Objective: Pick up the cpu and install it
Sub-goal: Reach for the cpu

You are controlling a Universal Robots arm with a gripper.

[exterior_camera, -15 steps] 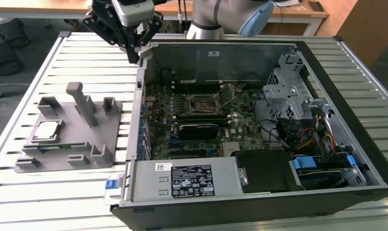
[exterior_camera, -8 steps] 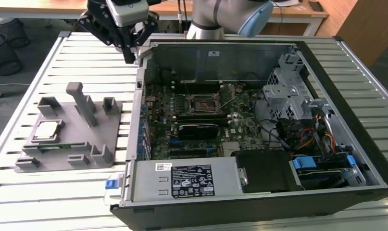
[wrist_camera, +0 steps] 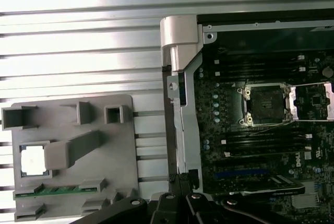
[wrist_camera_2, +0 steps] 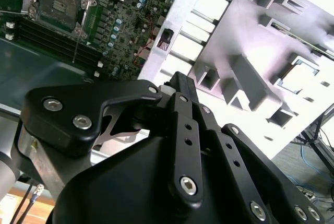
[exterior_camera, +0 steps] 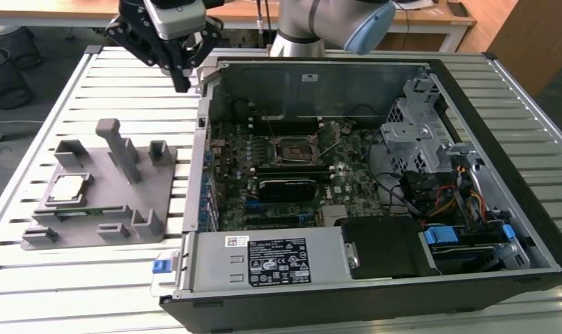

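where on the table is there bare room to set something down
Bare slats lie on the table between the grey fixture and the gripper, and in the narrow strip between fixture and computer case. The fixture, holding the cpu, and the case's inside are crowded.

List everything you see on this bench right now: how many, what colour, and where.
cpu: one, silvery, in the fixture's pocket
fixture: one, grey, on the table, exterior view's left
computer case: one, black, open, beside the fixture
motherboard: one, green, inside the case
socket: one, on the motherboard, empty
power supply: one, silver, at the case's near edge
table: one, slatted metal
gripper: one, black, shut, empty, by the case's far corner
arm: one, grey
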